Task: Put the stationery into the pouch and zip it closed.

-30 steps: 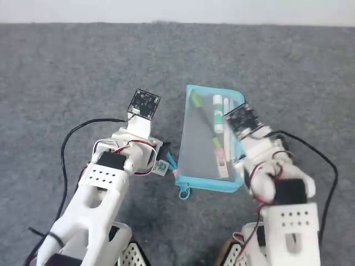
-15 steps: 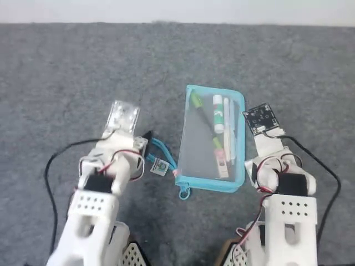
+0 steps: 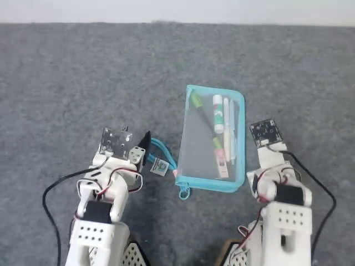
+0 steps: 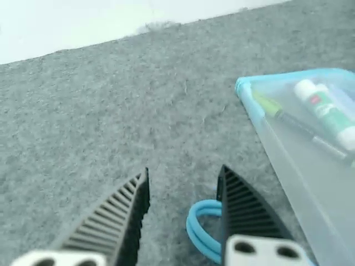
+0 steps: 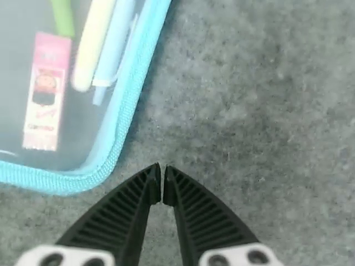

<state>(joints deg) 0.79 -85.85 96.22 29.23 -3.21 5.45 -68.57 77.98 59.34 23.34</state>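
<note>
While the clear, blue-edged pouch [image 3: 203,145] lies flat on the grey carpet [image 3: 83,72] between both arms, with pens [image 3: 201,114] and a glue stick [image 3: 218,113] inside, the left gripper [image 4: 184,172] sits just left of it, jaws apart beside the pouch's blue strap [image 4: 204,206]. The right gripper [image 5: 161,166] rests by the pouch's near right corner, jaws together.

L hand [image 4: 183,185] fingers apart, R hand [image 5: 162,178] fingers together, both arms tucked low
</note>
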